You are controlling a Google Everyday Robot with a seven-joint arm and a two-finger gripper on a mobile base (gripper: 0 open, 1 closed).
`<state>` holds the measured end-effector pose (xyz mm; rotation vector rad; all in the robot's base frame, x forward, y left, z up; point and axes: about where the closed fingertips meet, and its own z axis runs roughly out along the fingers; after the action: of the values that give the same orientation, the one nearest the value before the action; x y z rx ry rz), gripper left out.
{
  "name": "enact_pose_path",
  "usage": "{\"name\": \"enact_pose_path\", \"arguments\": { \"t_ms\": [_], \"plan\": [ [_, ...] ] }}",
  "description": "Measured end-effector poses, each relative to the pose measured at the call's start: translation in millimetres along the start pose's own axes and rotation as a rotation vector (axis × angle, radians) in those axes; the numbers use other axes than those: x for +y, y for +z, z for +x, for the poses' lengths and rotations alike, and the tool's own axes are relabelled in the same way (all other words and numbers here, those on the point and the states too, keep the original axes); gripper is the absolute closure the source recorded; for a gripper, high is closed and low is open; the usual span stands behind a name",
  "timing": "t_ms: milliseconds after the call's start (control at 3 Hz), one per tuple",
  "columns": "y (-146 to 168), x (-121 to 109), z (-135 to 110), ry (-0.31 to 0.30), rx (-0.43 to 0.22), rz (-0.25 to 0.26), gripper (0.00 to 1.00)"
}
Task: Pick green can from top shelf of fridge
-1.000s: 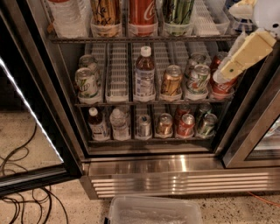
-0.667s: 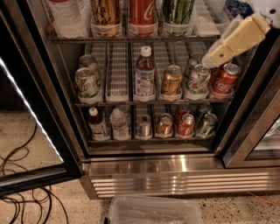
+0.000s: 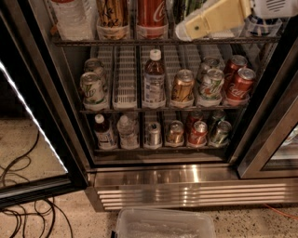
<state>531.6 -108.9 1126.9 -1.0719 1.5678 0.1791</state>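
The fridge point(image 3: 186, 179) stands open, with several wire shelves of cans and bottles. On the top shelf point(image 3: 88, 42) the green can point(image 3: 182, 8) stands in the fourth lane from the left, to the right of the red cola can point(image 3: 151, 16); only its upper part shows. My cream-coloured gripper point(image 3: 185, 30) reaches in from the upper right and lies across the front of the green can's lower part, at the shelf's front edge. Whether it touches the can is hidden.
A gold can point(image 3: 112, 16) and a water bottle point(image 3: 70, 18) stand left of the cola can. The middle shelf point(image 3: 153, 109) holds cans and a bottle. The open glass door point(image 3: 28, 139) is at the left, the door frame point(image 3: 270, 135) at the right. Cables point(image 3: 23, 204) and a plastic bin point(image 3: 163, 223) lie on the floor.
My gripper has moved up and to the left, from beside the cans at the right of the middle shelf to the front of the green can on the top shelf.
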Motion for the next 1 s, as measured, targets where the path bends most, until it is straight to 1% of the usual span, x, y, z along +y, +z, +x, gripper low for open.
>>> {"name": "enact_pose_path", "arguments": {
  "t_ms": [333,667,1000],
  "plan": [
    [23,-4,-19,0.07,-0.124,0.023,0.0],
    [39,0,-31,0.104,-0.188,0.011,0.0],
    [46,6,-29,0.116,-0.14,0.037,0.0]
  ]
}}
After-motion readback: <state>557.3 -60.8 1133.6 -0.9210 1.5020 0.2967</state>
